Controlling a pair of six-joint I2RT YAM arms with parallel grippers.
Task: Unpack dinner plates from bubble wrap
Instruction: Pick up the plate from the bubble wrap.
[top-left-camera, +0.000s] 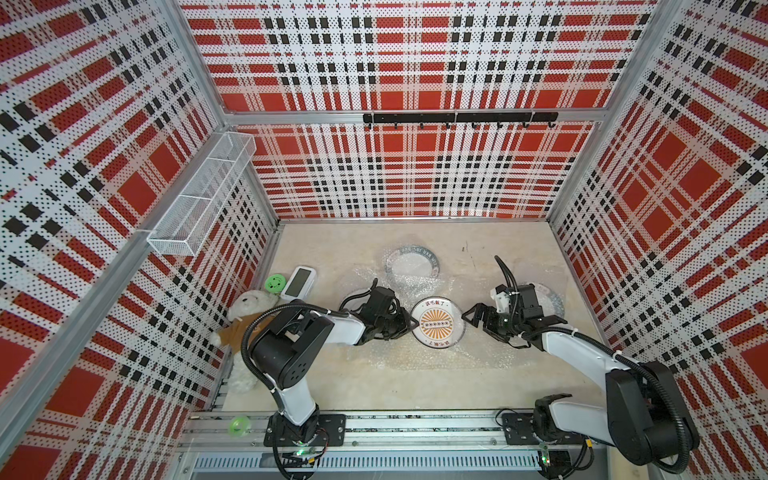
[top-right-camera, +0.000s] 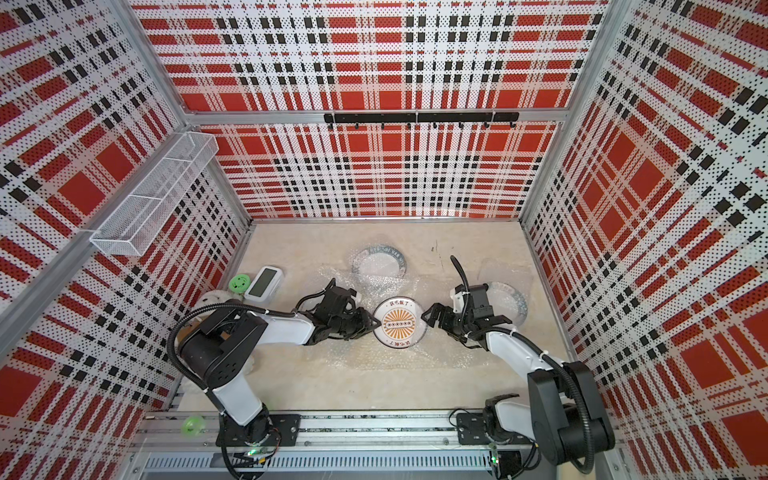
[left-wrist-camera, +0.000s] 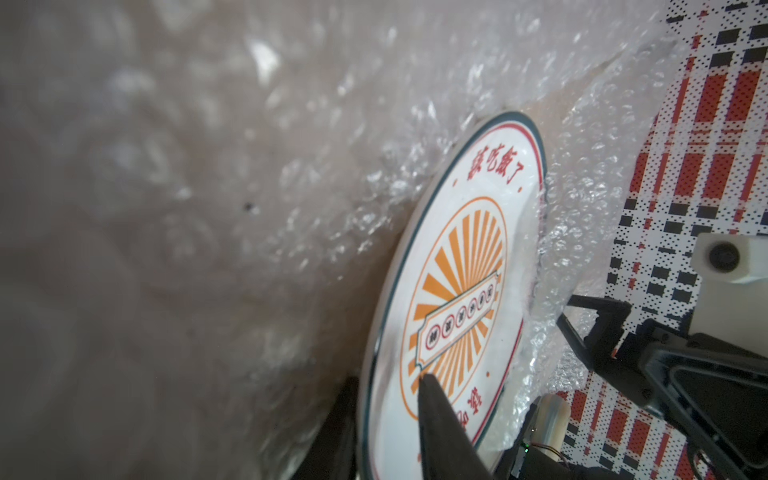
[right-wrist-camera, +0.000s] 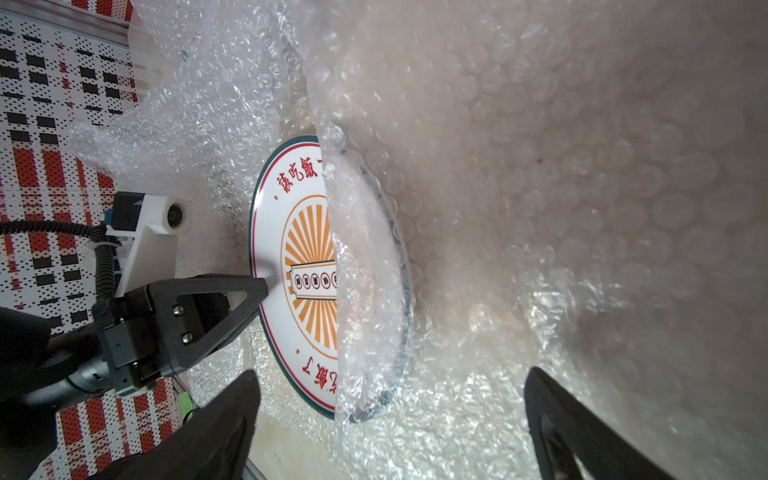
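Note:
An uncovered dinner plate (top-left-camera: 436, 322) (top-right-camera: 399, 322) with an orange sunburst lies mid-table on a spread sheet of bubble wrap (top-left-camera: 415, 357). My left gripper (top-left-camera: 409, 323) (left-wrist-camera: 386, 378) is closing on its left rim, one finger on the plate's face (left-wrist-camera: 440, 415) and one under the rim. In the right wrist view a flap of bubble wrap (right-wrist-camera: 374, 270) covers part of the plate (right-wrist-camera: 291, 249). My right gripper (top-left-camera: 473, 318) (right-wrist-camera: 390, 411) stands open just right of the plate, holding nothing. A second plate (top-left-camera: 411, 266) lies wrapped at the back. A third plate (top-left-camera: 550, 305) lies wrapped behind my right wrist.
A teddy bear (top-left-camera: 249, 307), a small green disc (top-left-camera: 275, 283) and a white device (top-left-camera: 299, 281) lie by the left wall. A green tape roll (top-left-camera: 240, 424) rests on the front rail. A wire basket (top-left-camera: 199, 195) and a hook rail (top-left-camera: 459, 117) hang on the walls.

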